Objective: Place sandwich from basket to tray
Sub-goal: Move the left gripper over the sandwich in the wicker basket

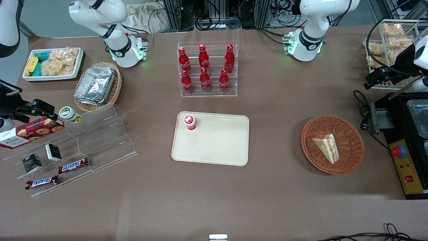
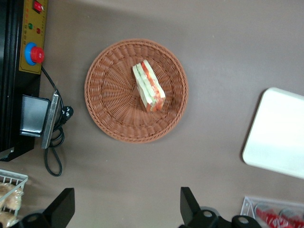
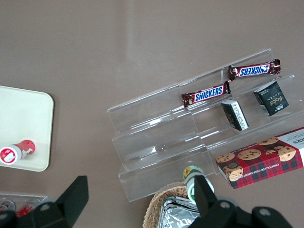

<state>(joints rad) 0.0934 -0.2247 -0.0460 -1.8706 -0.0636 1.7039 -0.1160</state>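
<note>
a brown cloth covers the desk point(image 1: 274, 201), with cables and metal framing along the edge farthest from the front camera. the sandwich point(image 1: 326, 147) lies in the round reddish wicker basket point(image 1: 311, 147) toward the working arm's end. the cream tray point(image 1: 217, 144) sits mid-desk, well apart from the basket, carrying a small red-capped bottle point(image 1: 189, 122). the tool point(image 2: 127, 209) hangs above the bare desk near the basket, its fingers point(image 2: 189, 204) spread wide and holding nothing. a clear rack of red bottles point(image 1: 207, 68) stands farther from the front camera than the tray.
</note>
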